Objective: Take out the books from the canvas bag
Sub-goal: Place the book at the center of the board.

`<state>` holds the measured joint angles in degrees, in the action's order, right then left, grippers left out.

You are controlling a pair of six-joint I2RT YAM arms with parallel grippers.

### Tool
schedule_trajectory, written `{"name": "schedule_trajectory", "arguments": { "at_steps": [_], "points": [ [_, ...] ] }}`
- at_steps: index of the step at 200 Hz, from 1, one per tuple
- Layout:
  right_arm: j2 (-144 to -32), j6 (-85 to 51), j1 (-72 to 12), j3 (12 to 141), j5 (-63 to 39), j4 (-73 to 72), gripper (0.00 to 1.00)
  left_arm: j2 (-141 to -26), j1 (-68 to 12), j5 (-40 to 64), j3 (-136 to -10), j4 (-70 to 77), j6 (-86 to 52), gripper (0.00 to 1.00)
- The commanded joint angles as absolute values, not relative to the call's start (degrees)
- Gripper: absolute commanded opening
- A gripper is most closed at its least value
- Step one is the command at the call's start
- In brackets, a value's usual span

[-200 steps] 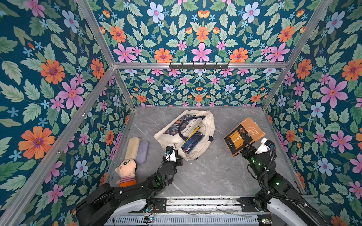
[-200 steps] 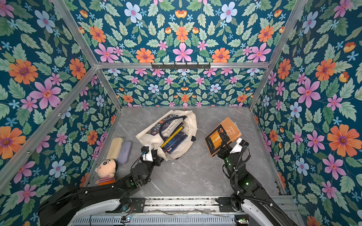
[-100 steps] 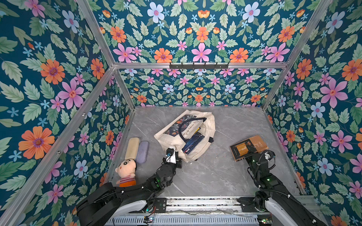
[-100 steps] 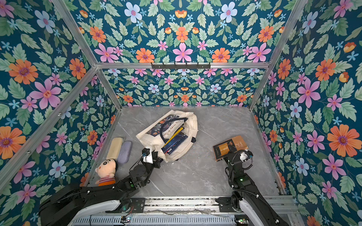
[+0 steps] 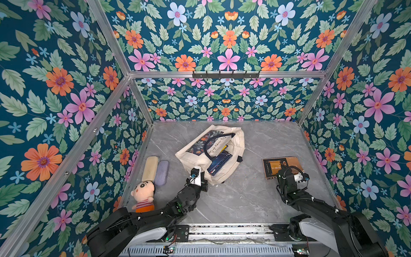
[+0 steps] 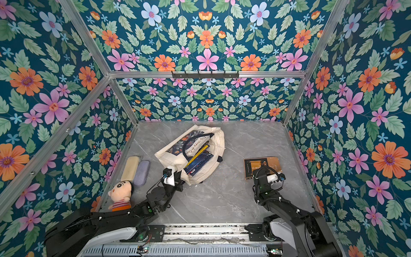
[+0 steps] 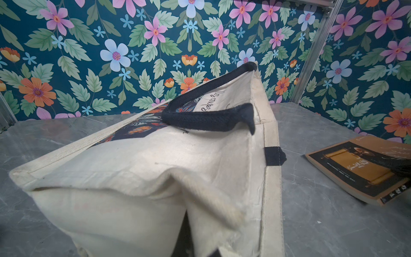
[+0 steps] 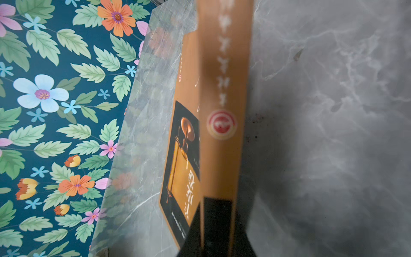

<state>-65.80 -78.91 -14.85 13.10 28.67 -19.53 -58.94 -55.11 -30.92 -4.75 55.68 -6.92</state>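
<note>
The right gripper (image 5: 282, 176) was closed on the near edge of the orange book (image 5: 280, 165), which lay flat on the table (image 5: 244, 200), well apart from the canvas bag (image 5: 238, 142) and close to the right wall. In the right wrist view the spine of this book (image 8: 223, 89) ran straight out from the jaws. The left gripper (image 5: 204, 181) was shut on the near corner of the bag, and in the left wrist view the cloth (image 7: 155, 178) was bunched toward the camera. Several other books (image 5: 219, 163) were still inside the bag, with blue and yellow covers showing in the mouth.

The step in hand seemed to be the release of the first book. To do it well, the right jaws should probably open fully only while the book rests on the stone, then pull back low and straight, so that the cover is not dragged along. The left arm should likely keep its hold, so that the bag mouth does not shift before the next reach.

One second before, the orange book was held tilted above the table; now it was lowered and flat, a little nearer to the robot. The bag and the left arm had hardly changed.
</note>
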Motion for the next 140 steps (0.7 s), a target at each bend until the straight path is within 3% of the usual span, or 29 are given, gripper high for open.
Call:
{"name": "schedule_trajectory", "arguments": {
  "at_steps": [1, 57, 78, 113, 140],
  "points": [
    [-71.8, -79.8, -13.1, 15.3, 26.7, -29.0, 0.0, -58.5, -55.1, -30.7, -5.1, 55.1, -5.8, 0.0],
    [-82.0, -79.5, -9.6, 20.9, 21.7, -32.6, 0.0, -58.3, -55.1, -30.3, -5.4, 54.6, -5.6, 0.0],
    [-85.2, -79.4, -6.7, 22.3, 15.5, -34.8, 0.14, -58.5, -55.1, -30.0, -5.7, 54.3, -5.5, 0.0],
    [-84.3, -78.3, -5.9, 22.6, 13.0, -31.9, 0.54, -58.5, -55.1, -30.1, -5.8, 53.9, -5.1, 0.0],
    [-82.4, -78.1, -5.9, 19.8, 12.1, -34.1, 0.7, -58.1, -55.1, -30.5, -5.8, 53.7, -5.1, 0.0]
  ]
}}
